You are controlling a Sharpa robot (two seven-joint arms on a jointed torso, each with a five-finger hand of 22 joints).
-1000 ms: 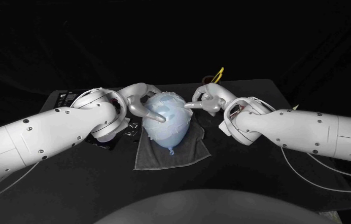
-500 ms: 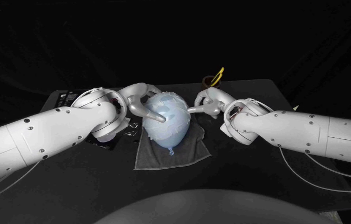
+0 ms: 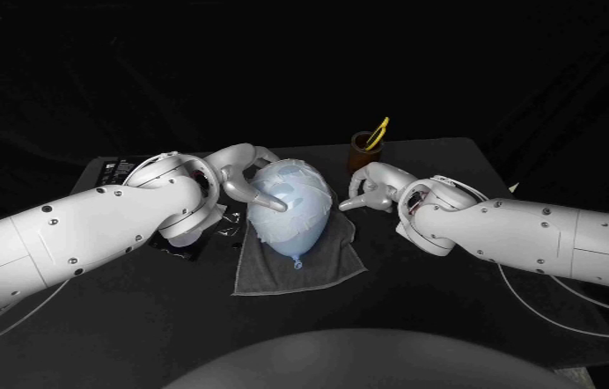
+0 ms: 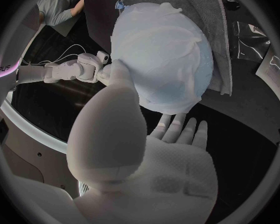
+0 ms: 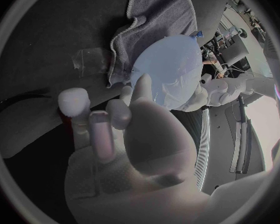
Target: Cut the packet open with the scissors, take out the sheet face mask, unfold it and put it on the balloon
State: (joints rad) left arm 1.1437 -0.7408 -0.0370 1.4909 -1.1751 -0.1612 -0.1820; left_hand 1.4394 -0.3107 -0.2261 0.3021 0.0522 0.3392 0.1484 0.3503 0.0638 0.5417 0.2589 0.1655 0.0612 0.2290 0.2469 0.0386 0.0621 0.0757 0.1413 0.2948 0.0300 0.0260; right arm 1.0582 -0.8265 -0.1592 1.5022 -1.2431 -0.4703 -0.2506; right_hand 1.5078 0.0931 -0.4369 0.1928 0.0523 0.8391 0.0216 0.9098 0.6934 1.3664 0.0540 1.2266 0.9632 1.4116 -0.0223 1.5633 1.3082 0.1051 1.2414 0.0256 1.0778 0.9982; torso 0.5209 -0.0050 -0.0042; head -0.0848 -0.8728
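1. Left hand (image 3: 243, 176): it grips the balloon (image 3: 295, 220). The thumb presses on the face side and the fingers (image 4: 177, 129) are at the rounded end. Treat this hand as the brace; it is the hand in contact.

2. Balloon: it lies directly in front of the left palm, on a grey towel (image 3: 324, 267). Its long axis runs from the rounded end inside the left hand's grip out to the knot (image 3: 297, 264), which points away from that hand. The sheet face mask (image 4: 162, 40) already covers the upper face, with creases visible. Judge the task as near its end, with only smoothing left.

3. Right hand (image 3: 370, 188): it holds nothing and its fingers are curled in. The balloon lies just beyond its fingertips, toward the left hand, with a clear gap between. Any further smoothing stroke must close that gap sideways across the balloon's long axis.

4. Behind the right hand stands a brown cup (image 3: 365, 157) with the scissors (image 3: 379, 132) upright in it.

5. Change from one second ago: the right hand then touched the balloon's side. It has since drawn back and off the balloon, uncovering the cup. Left hand and balloon are unchanged
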